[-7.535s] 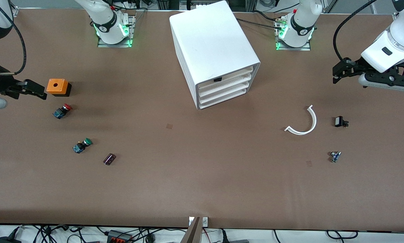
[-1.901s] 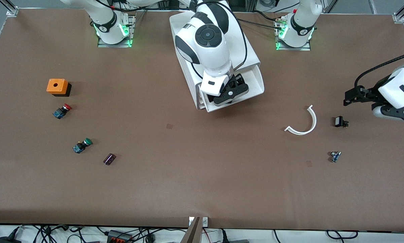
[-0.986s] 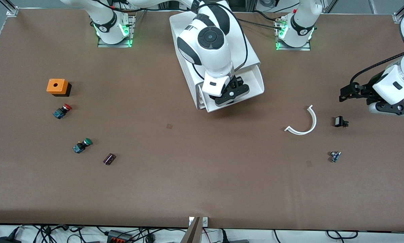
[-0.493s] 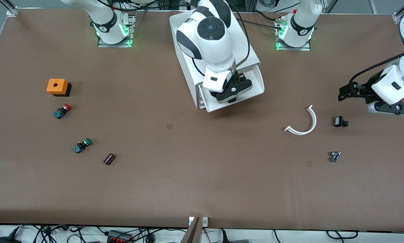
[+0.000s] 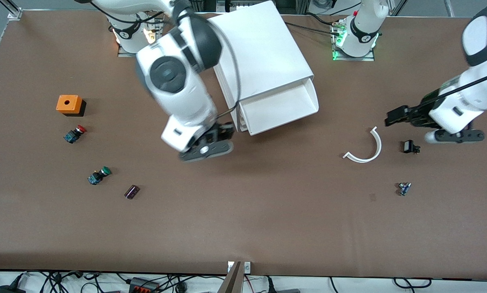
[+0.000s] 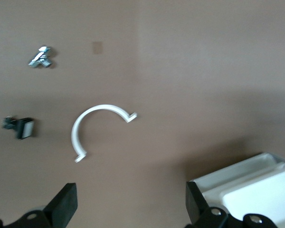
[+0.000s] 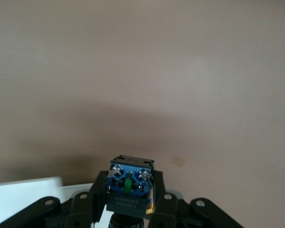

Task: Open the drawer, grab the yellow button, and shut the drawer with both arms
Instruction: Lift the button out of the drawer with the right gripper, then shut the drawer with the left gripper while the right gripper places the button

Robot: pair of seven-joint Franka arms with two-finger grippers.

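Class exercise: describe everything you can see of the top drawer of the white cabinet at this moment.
The drawer is the topmost of four in the white cabinet. It looks like smooth white plastic: a shallow tray with low walls. It stands pulled out toward the front camera, past the three shut drawers beneath it, and its inside shows bare white. Neither gripper touches it: the right gripper is off beside it over the table, shut on the button, and the left gripper is open above the table toward the left arm's end.
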